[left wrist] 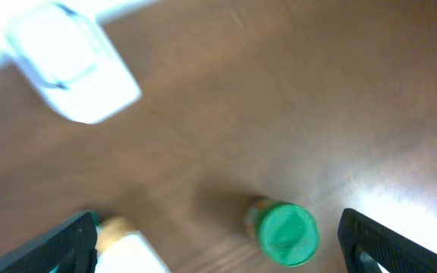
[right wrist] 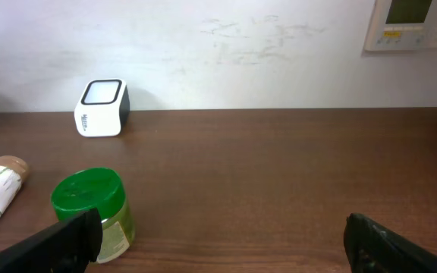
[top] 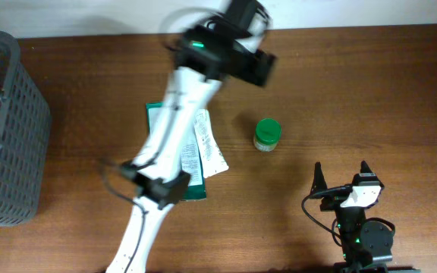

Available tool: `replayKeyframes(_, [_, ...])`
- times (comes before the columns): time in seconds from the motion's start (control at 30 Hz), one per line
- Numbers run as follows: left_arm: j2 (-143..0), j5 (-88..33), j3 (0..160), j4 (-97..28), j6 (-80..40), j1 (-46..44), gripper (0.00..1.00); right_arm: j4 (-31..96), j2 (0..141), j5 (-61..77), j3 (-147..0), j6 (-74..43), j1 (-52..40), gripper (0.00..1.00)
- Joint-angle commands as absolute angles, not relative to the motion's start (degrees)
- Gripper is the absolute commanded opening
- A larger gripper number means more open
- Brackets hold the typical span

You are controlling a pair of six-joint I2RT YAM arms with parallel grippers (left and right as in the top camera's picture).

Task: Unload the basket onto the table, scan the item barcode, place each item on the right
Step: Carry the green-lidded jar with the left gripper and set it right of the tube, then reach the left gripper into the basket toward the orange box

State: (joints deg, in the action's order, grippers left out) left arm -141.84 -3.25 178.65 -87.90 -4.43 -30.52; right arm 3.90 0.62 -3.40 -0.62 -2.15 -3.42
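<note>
Wooden table (top: 370, 91) bears green-lidded jar (top: 267, 134) between left and right jaws, both gaping empty.

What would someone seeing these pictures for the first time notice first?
The white left arm grabs the eye first, stretched diagonally across the dark wooden table and blurred at its far end. Next is the bright green-lidded jar standing alone mid-table, just right of the arm. A grey mesh basket fills the left edge, and a small white scanner sits by the back wall.
</note>
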Motion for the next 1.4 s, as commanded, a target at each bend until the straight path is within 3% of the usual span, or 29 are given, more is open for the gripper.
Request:
replayKeyframes(0.0, [-132.35, 6.44, 179.83, -89.52, -3.53, -23.31, 0.99, 4.21, 0.19, -3.46, -0.32, -1.98, -3.75, 0.98])
replayKeyframes(0.13, [-123.92, 11.84, 179.83, -88.71, -4.62, -8.95, 0.99, 4.21, 0.19, -3.46, -0.32, -1.98, -3.75, 0.98])
replayKeyframes(0.3, [-121.82, 19.99, 179.28, -90.61, -16.91, 9.96, 0.99, 4.21, 0.19, -3.46, -0.32, -1.98, -3.75, 0.98])
replayKeyframes(0.57, [-121.91, 11.73, 164.31, -90.72, -18.39, 32.29, 0.99, 4.21, 0.19, -3.46, -0.32, -1.98, -3.75, 0.98])
replayKeyframes(0.73, [-121.91, 11.51, 142.87, -83.22, -16.62, 37.71, 1.00, 4.21, 0.19, -3.49, -0.32, -1.98, -3.75, 0.98])
replayKeyframes(0.87, [-121.84, 12.29, 131.39, -74.87, -13.56, 38.17, 0.92, 4.21, 0.19, -3.46, -0.32, -1.98, -3.75, 0.98])
replayKeyframes(1.37, [-120.62, 11.38, 125.23, -73.25, -14.28, 39.22, 0.89, 4.21, 0.19, -3.46, -0.32, -1.98, -3.75, 0.98])
